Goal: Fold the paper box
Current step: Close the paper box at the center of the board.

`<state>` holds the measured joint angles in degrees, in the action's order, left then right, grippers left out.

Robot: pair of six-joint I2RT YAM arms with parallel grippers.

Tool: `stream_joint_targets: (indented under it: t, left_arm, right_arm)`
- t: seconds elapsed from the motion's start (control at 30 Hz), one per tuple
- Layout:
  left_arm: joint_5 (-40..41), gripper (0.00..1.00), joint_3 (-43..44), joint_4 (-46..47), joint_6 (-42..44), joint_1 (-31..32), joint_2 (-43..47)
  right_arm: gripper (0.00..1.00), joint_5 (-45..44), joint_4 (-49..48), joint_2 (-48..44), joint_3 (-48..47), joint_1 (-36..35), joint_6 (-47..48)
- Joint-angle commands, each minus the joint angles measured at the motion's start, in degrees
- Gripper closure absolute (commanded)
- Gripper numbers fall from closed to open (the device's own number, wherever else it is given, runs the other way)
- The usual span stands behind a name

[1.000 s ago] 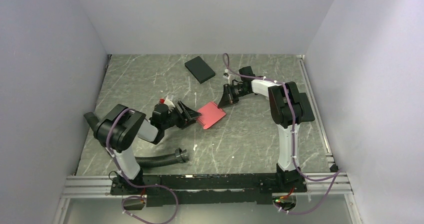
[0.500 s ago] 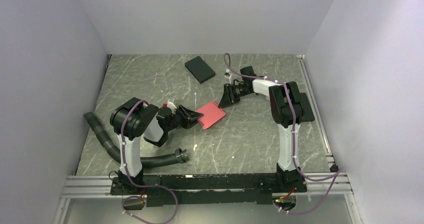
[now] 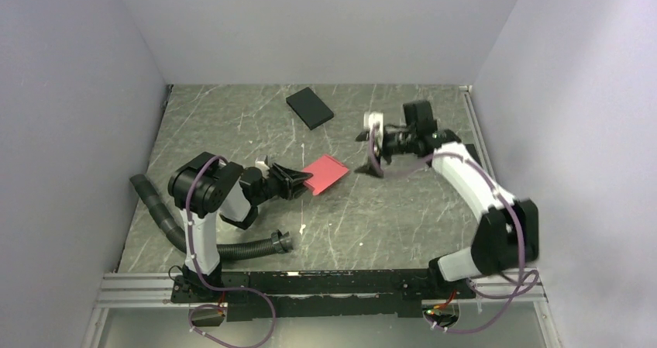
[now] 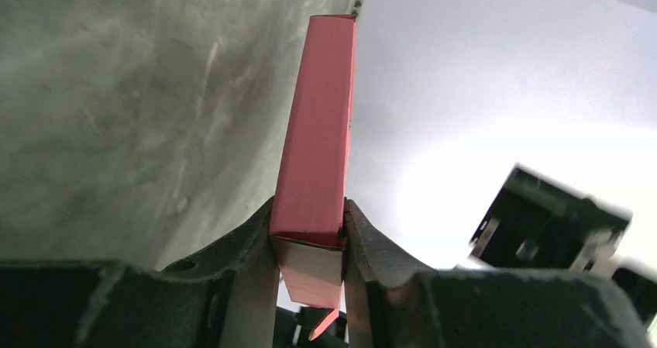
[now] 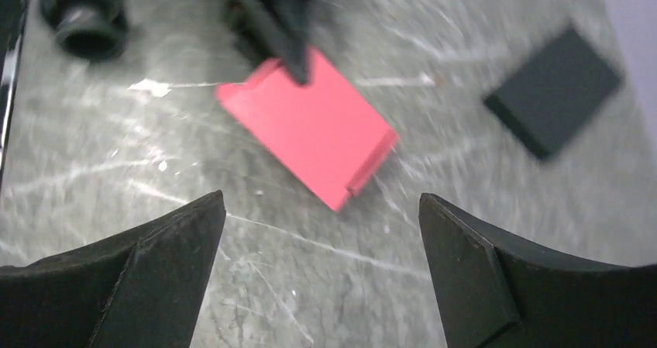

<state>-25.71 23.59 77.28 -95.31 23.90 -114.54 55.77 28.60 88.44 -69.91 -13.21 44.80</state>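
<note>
Over on the left, the left gripper point(image 3: 304, 181) is clamped on the left edge of the box point(image 3: 326, 173), jaws only a little way apart with the pink cardboard squeezed between them. The box is near the middle of the table point(image 3: 387, 224). Just right of it, the right gripper point(image 3: 369, 153) hangs with jaws spread wide, holding nothing and not touching the box.

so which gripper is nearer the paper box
Left. The left gripper is shut on the paper box at its left end; the right gripper hangs open off its right corner, apart.
</note>
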Motion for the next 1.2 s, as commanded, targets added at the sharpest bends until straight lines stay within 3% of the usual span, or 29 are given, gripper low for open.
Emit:
stream_joint_targets:
  t: [0.0, 0.07, 0.37, 0.6, 0.73, 0.87, 1.0, 1.17]
  left_arm:
    - [-3.3, 0.82, 0.7, 2.0, -5.5, -0.1, 5.0]
    - [-3.6, 0.82, 0.5, 0.9, -7.1, -0.1, 6.7]
    - [-6.5, 0.8, 2.3, -3.2, -12.0, -0.1, 10.5]
    - [-9.1, 0.77, 4.3, 0.2, -15.2, 0.0, 8.4]
    - [-9.7, 0.75, 4.7, 3.0, -16.4, 0.0, 7.3]
    - [-9.5, 0.7, 4.4, 4.6, -16.8, 0.0, 6.3]
    - [-9.3, 0.65, 4.1, 9.0, -18.2, 0.0, 4.5]
    - [-9.2, 0.41, 4.0, 10.9, -17.6, -0.1, 4.5]
  right_arm:
    - [0.0, -2.3, -4.5, -11.1, 13.5, -8.2, 29.7]
    - [0.0, -5.5, -2.9, -10.2, 12.2, -11.3, 31.9]
    - [0.0, -25.2, -17.6, -10.2, 19.8, -22.0, 32.7]
    - [0.07, -38.0, -35.4, -8.6, 26.6, -27.0, 32.6]
    - [0.19, -43.2, -42.9, -7.5, 28.3, -29.1, 32.6]
    - [0.39, -45.7, -46.6, -7.2, 29.2, -29.7, 32.1]
    - [0.52, -46.5, -48.1, -7.2, 29.7, -29.9, 31.9]
    - [0.65, -46.0, -46.7, -7.5, 29.2, -29.9, 29.7]
